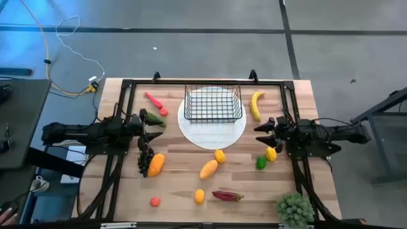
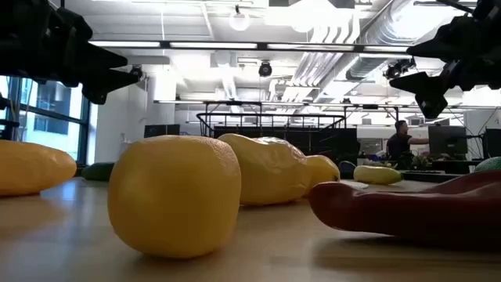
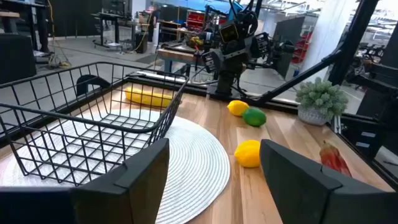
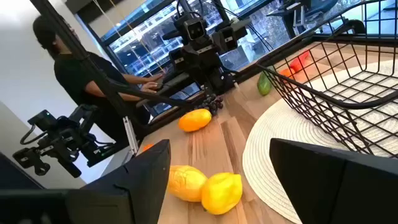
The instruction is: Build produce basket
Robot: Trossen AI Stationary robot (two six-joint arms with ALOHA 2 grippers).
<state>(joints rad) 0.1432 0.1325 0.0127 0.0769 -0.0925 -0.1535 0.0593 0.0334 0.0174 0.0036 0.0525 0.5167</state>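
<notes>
Black wire mesh forms the basket [image 1: 213,104], which stands empty on the far half of a round white plate [image 1: 212,135], close to the far edge of the wooden table [image 1: 184,184] and midway between its two sides. A yellow banana [image 1: 256,105] lies just beside the basket on the right, off the plate. On the left, a red carrot-like piece [image 1: 153,100] sits near the far left corner, with a green pepper [image 1: 154,119] closer to the left edge. Dark grapes [image 1: 145,159] touch an orange mango [image 1: 156,164] by the left edge. Near the plate's front rim lie a lemon [image 1: 220,156] and a second mango [image 1: 208,169]. Toward the near edge are a small tomato [image 1: 154,201], another lemon [image 1: 200,196] and a red pepper [image 1: 227,196]. A yellow piece [image 1: 271,154] and a green one [image 1: 261,163] sit near the right edge, and a spiky potted plant [image 1: 295,207] fills the near right corner.

Left gripper [image 1: 151,126] hangs over the left edge beside the green pepper, fingers [image 3: 143,171] spread wide, holding nothing. Right gripper [image 1: 264,133] hangs over the right edge, facing the plate, fingers [image 4: 146,174] likewise wide and empty.
</notes>
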